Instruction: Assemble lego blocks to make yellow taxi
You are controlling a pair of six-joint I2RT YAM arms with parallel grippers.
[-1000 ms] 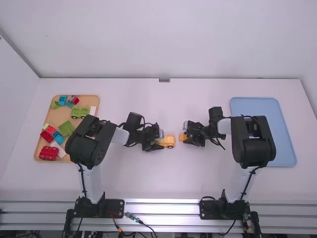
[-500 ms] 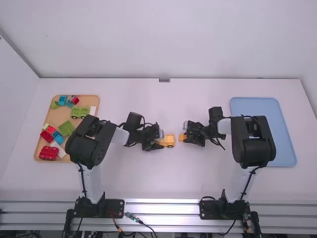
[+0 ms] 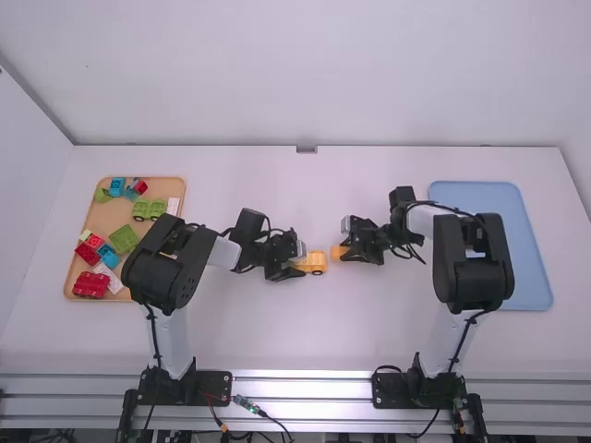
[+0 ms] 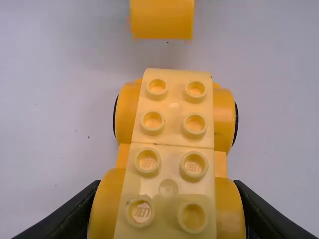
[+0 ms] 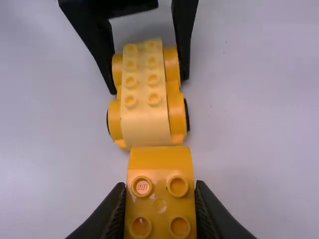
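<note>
My left gripper (image 3: pixel 294 269) is low at the table's middle, closed around the rear of the yellow car (image 3: pixel 317 264). In the left wrist view, the left gripper (image 4: pixel 167 211) has a finger on each side of the car (image 4: pixel 174 119), whose top carries pale yellow studded bricks. Just right of the car is my right gripper (image 3: pixel 346 249), gripping an orange-yellow brick (image 3: pixel 337 252). The right wrist view has the right gripper (image 5: pixel 160 204) pinching that studded brick (image 5: pixel 159 162), whose curved end lies in line with the car (image 5: pixel 144 104); the left wrist view shows a gap between them.
A wooden tray (image 3: pixel 69 280) at the left holds several red, green, blue and white blocks, including a green wheeled one (image 3: pixel 149 210). A blue tray (image 3: pixel 526 268) lies at the right, beyond the right arm's elbow.
The right gripper has risen slightly and a little left, carrying the orange-yellow brick. The left gripper and the car have stayed in place.
</note>
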